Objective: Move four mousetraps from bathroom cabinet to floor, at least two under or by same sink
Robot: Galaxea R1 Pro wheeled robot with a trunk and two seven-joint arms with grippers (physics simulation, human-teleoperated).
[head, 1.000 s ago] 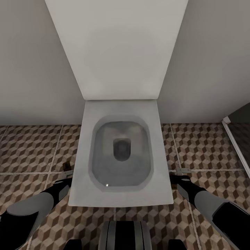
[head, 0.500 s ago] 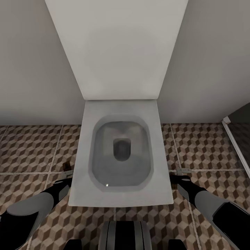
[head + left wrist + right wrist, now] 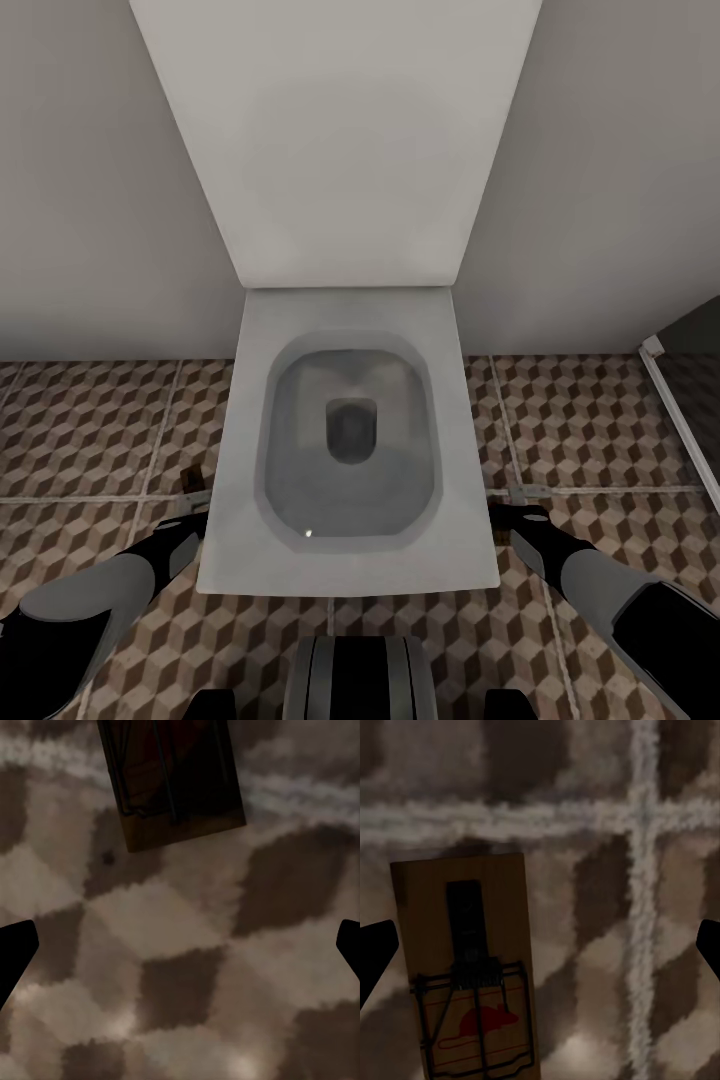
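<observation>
One mousetrap (image 3: 176,780), a dark brown board with a wire bar, lies flat on the cube-patterned bathroom floor (image 3: 187,930) ahead of my left gripper (image 3: 180,952), which is open and holds nothing. A second mousetrap (image 3: 472,975), with a red mouse print, lies on the floor (image 3: 585,915) between the spread fingers of my open right gripper (image 3: 540,952). In the head view my left gripper (image 3: 185,535) hangs low beside the toilet's left side, with a small trap (image 3: 194,488) just beyond it. My right gripper (image 3: 520,520) is by the toilet's right side, near the other trap (image 3: 527,492). The sink and cabinet are out of view.
A square white toilet (image 3: 350,440) with its lid raised against the wall stands directly ahead between my arms. A glass shower edge (image 3: 680,410) with dark tiles lies at the right. Patterned floor (image 3: 90,430) stretches to both sides.
</observation>
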